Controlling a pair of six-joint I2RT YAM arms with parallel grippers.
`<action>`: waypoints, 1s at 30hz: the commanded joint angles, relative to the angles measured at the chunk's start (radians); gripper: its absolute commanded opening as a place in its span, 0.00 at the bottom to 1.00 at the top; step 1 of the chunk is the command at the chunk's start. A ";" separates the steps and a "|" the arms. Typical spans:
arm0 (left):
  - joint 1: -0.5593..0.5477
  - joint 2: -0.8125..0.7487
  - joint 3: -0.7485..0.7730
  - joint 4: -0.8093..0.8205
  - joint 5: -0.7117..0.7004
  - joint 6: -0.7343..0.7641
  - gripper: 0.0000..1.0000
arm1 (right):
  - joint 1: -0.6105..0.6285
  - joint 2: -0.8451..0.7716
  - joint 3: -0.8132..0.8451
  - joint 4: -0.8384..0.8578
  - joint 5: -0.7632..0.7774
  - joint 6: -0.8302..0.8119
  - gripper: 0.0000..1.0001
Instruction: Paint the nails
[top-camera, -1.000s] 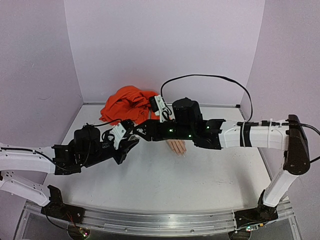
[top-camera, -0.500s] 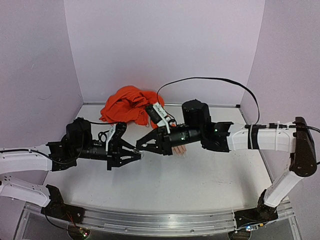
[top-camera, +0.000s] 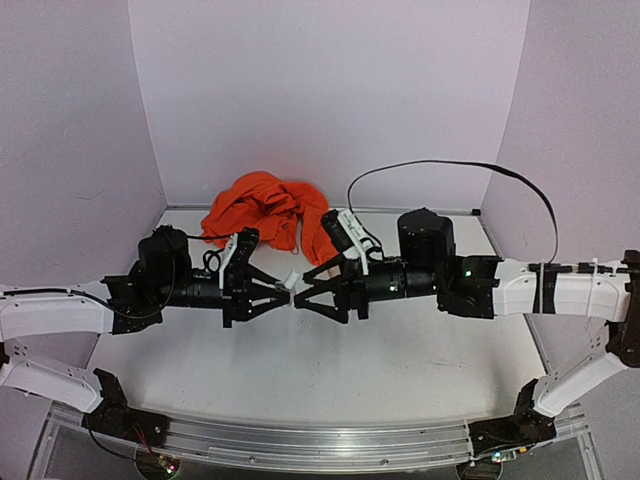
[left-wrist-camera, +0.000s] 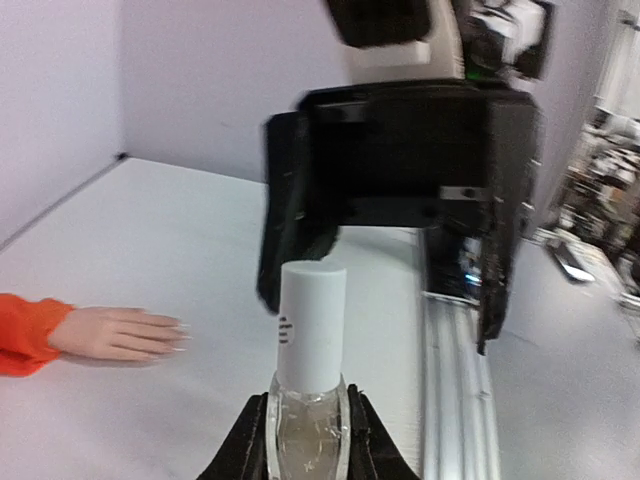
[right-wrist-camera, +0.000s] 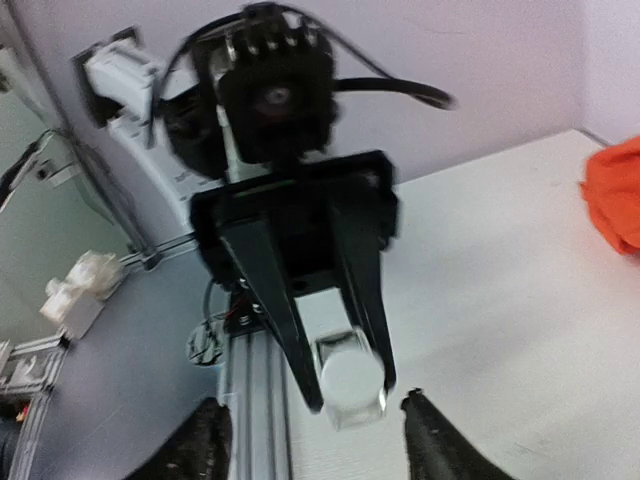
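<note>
My left gripper (top-camera: 283, 291) is shut on a small clear bottle (top-camera: 291, 281) with a white cap and holds it above the table, cap pointing at my right gripper (top-camera: 299, 294). In the left wrist view the bottle (left-wrist-camera: 310, 340) sits upright between the fingers of that gripper (left-wrist-camera: 308, 415). The right gripper (right-wrist-camera: 322, 440) is open and empty, and the bottle's cap (right-wrist-camera: 351, 383) is just ahead of its spread fingertips. The flesh-coloured mannequin hand (left-wrist-camera: 115, 333) with an orange sleeve (left-wrist-camera: 25, 335) lies flat on the table. Its pale nails (left-wrist-camera: 180, 338) point towards the arms. In the top view the right arm hides the hand.
A heap of orange cloth (top-camera: 265, 215) lies at the back of the white table (top-camera: 330, 360), and it also shows in the right wrist view (right-wrist-camera: 615, 195). Lilac walls close off the back and both sides. A metal rail (top-camera: 330, 440) runs along the near edge.
The left gripper has lifted the bottle and turned it to the right. The right gripper has drawn back to the right, over the mannequin hand, and now faces the bottle with its jaws spread.
</note>
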 joint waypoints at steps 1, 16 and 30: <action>-0.042 -0.059 -0.006 0.012 -0.650 0.157 0.00 | -0.012 -0.059 0.016 -0.058 0.396 0.130 0.78; -0.137 0.019 0.016 0.003 -1.043 0.288 0.00 | -0.013 0.298 0.391 -0.081 0.396 0.465 0.70; -0.139 -0.072 -0.010 -0.011 -0.715 0.190 0.00 | -0.071 0.306 0.273 0.100 0.144 0.322 0.00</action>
